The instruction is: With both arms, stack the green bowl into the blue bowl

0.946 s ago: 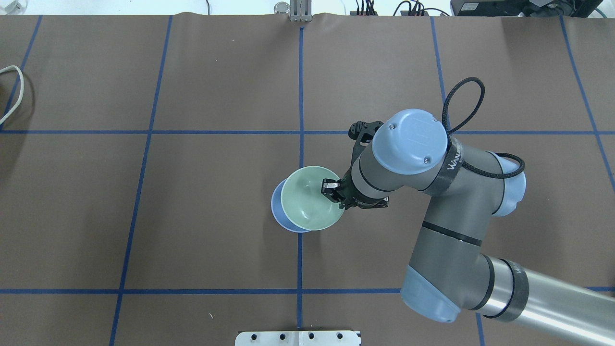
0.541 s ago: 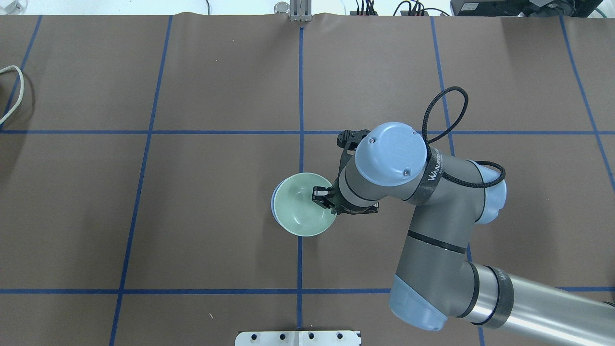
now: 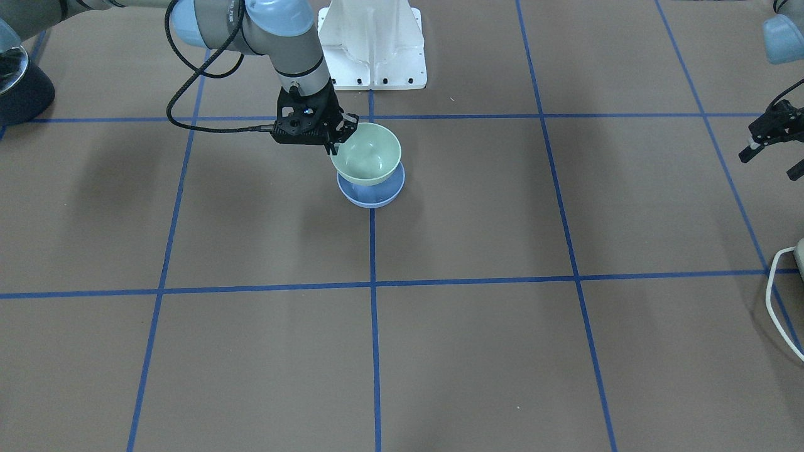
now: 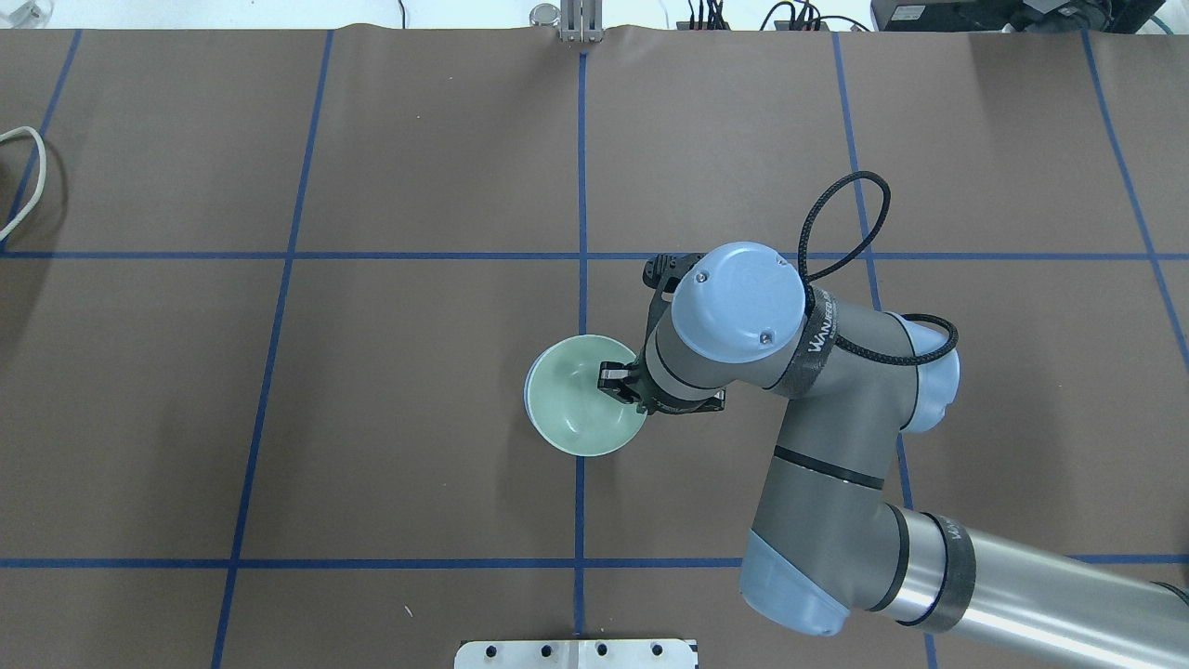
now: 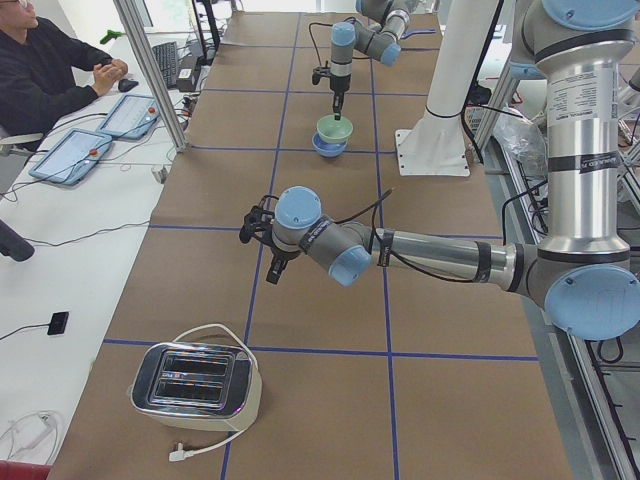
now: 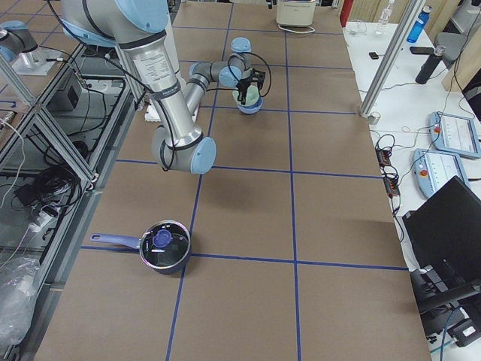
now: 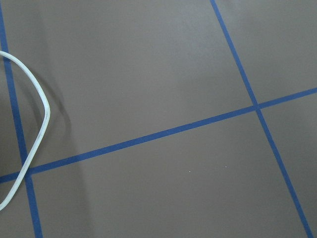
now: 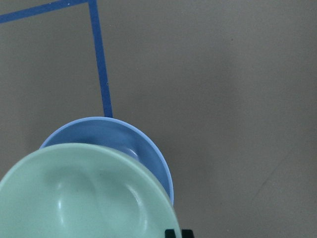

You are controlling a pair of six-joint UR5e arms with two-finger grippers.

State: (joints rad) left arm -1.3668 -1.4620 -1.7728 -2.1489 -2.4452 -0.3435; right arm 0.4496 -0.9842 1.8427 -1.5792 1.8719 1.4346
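The pale green bowl hangs by its rim from my right gripper, which is shut on it. It is directly over the blue bowl, which stands on the table. I cannot tell whether the two bowls touch. In the overhead view the green bowl covers all but a sliver of the blue bowl, with the right gripper at its right rim. The right wrist view shows the green bowl over the blue bowl. My left gripper is open and empty, far off to the robot's left.
A white cable lies at the table's left end, by a toaster. A lidded pot stands at the right end. The white mounting base is just behind the bowls. A person sits beside the table.
The right arm has carried the green bowl left and down, from offset to almost squarely over the blue bowl. The grip on the rim has not changed.
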